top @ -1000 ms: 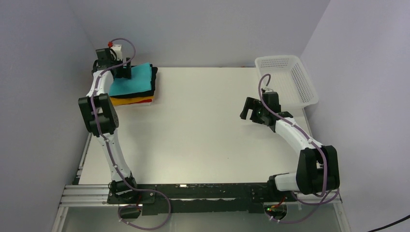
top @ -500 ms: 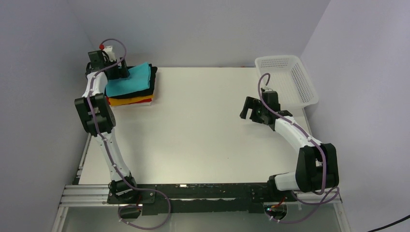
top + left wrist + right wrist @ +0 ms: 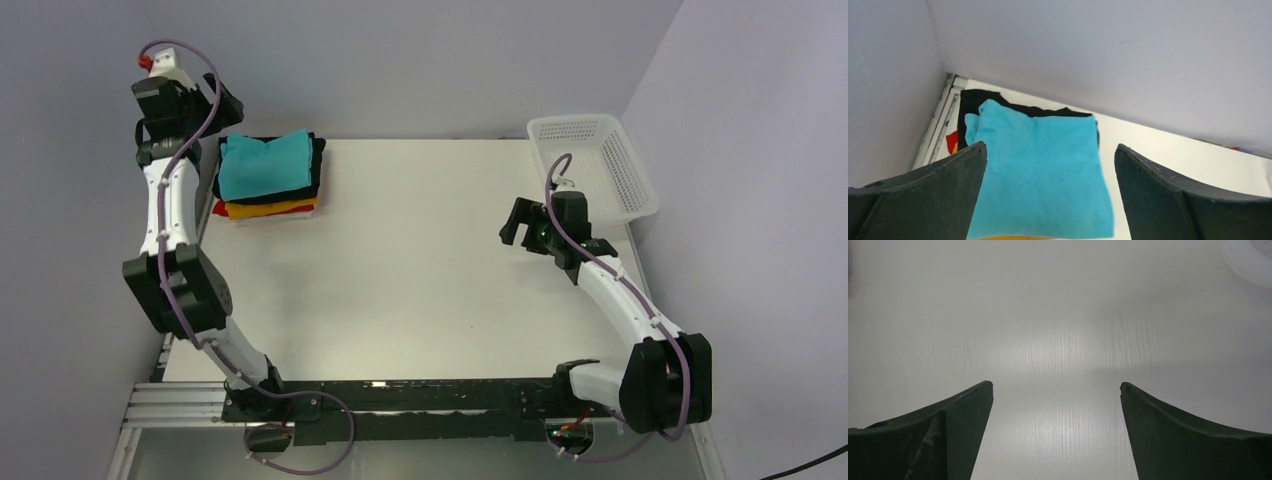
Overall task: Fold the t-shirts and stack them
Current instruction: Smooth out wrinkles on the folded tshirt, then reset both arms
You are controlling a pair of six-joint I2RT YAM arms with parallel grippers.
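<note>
A folded teal t-shirt lies on top of a stack at the table's far left corner, over a black shirt, a yellow-orange shirt and a red one. The left wrist view shows the teal shirt with black and red edges under it. My left gripper is open and empty, raised above and left of the stack. My right gripper is open and empty over bare table at the right.
A white plastic mesh basket stands at the far right corner, just behind the right gripper. Walls close in the table at the back and the left side. The arm bases sit on a black rail at the near edge.
My left gripper has lifted up and away to the left, off the teal shirt, which stays on the stack. The right arm has shifted slightly.
</note>
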